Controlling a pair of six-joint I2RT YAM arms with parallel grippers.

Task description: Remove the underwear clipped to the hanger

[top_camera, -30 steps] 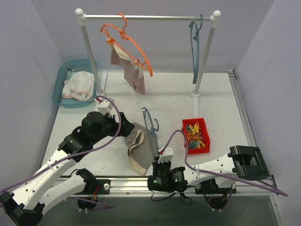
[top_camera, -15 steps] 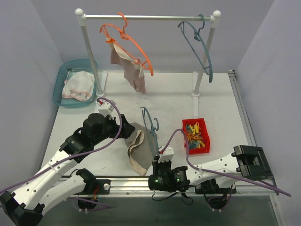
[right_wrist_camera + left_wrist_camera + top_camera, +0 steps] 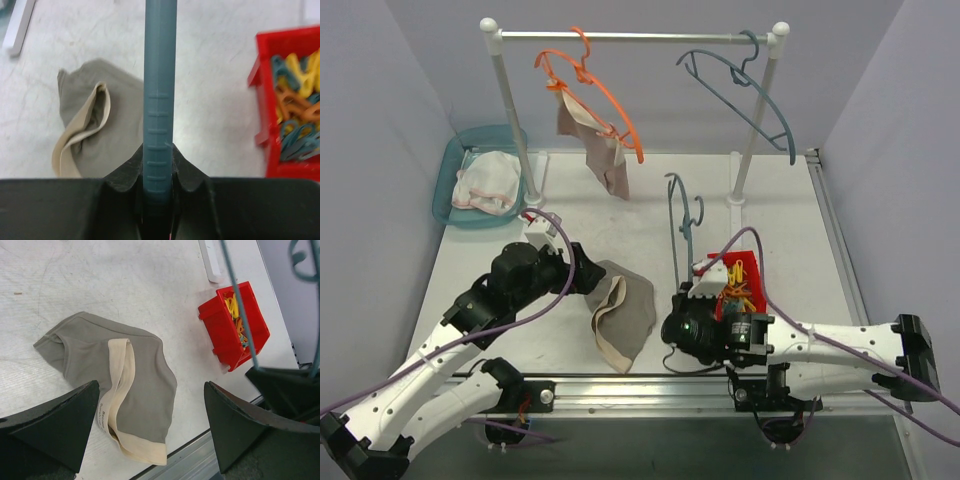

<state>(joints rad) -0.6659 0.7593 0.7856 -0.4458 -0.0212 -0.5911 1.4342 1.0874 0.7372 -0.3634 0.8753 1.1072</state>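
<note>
Taupe-beige underwear (image 3: 625, 315) with a cream waistband lies loose on the table; it also shows in the left wrist view (image 3: 120, 385) and the right wrist view (image 3: 95, 125). My left gripper (image 3: 588, 276) is open and empty just left of it, with the jaws standing wide above the cloth (image 3: 151, 386). My right gripper (image 3: 683, 305) is shut on a bare blue-grey hanger (image 3: 678, 225), held upright to the right of the cloth (image 3: 160, 90). A dusty pink underwear (image 3: 600, 150) hangs clipped to an orange hanger (image 3: 605, 95) on the rail.
A teal basket (image 3: 455, 160) at the back left holds white underwear (image 3: 488, 183). A red bin of clips (image 3: 745, 290) sits right of my right gripper. A second blue hanger (image 3: 750, 85) hangs on the rail (image 3: 640, 37) between two white posts.
My right gripper has lifted the blue-grey hanger off the taupe underwear and carried it right and back. The blue hanger on the rail has swung round. My left arm has barely moved.
</note>
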